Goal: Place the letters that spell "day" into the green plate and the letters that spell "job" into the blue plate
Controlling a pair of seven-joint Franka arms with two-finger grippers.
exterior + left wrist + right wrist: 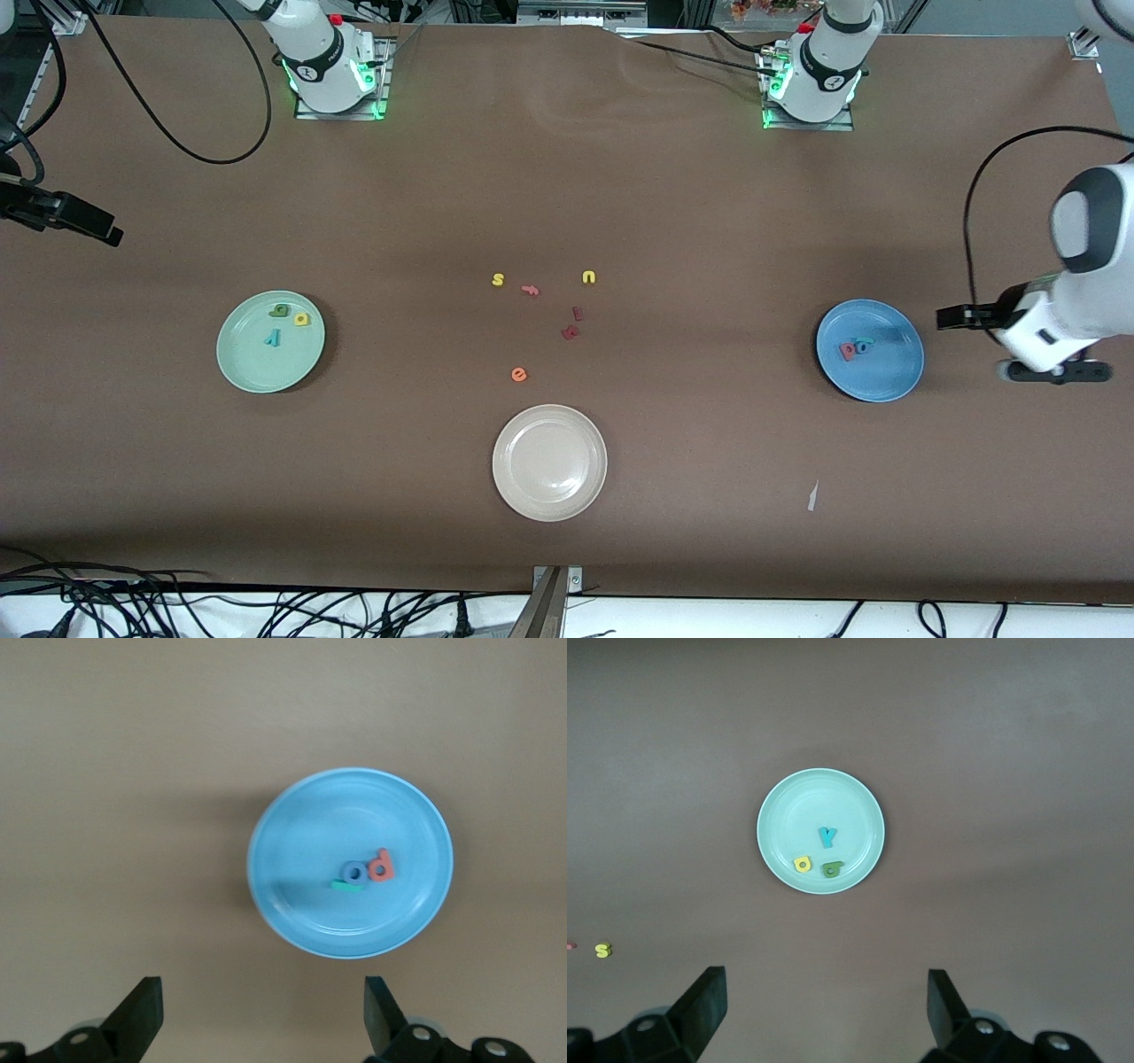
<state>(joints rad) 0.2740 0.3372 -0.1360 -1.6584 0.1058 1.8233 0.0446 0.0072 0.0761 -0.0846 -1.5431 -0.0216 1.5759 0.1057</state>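
Observation:
The green plate [239, 365] [780, 806] lies toward the right arm's end of the table and holds a dark green "d" [280, 310] [831, 870], a yellow "a" [302, 319] [802, 865] and a teal "y" [273, 337] [827, 836]. Toward the left arm's end, the blue plate [895, 372] [301, 815] holds a pinkish-red "b" [848, 352] [381, 865], a blue "o" [860, 347] [354, 872] and a teal "j" [346, 886]. My left gripper [1054, 373] [263, 1019] hangs open and empty beside the blue plate. High beside the green plate, my right gripper [824, 1010] is open and empty too.
A beige plate [585, 496] sits empty near the front edge. Loose letters lie mid-table: a yellow "s" [498, 280], a yellow "u" [589, 277], a pink letter [530, 289], two dark red letters [570, 332] and an orange "e" [519, 375]. A white scrap [812, 496] lies nearer the front.

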